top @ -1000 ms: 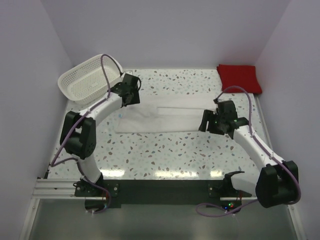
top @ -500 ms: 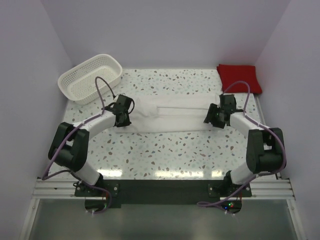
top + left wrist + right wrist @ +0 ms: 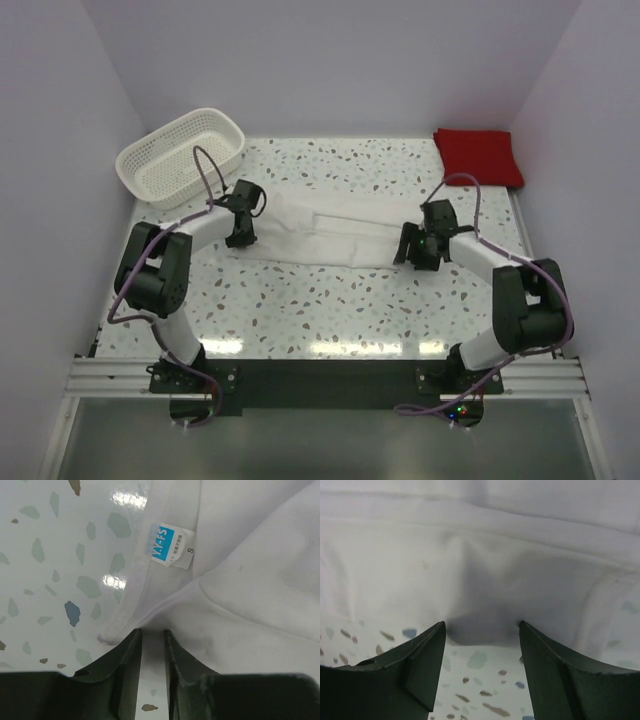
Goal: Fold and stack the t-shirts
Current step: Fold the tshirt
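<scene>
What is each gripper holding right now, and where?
Left gripper pinches the white t-shirt at its edge near the neck label; right gripper is open astride the opposite edge.

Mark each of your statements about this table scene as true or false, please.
1. The red t-shirt lies folded at the far right corner. True.
2. The white lattice basket holds a shirt. False: it is empty.
3. The left tool is at the white t-shirt's left end. True.
4. The white t-shirt lies on the red one. False: they lie apart.
5. The white t-shirt's label reads L. False: it reads S.
</scene>
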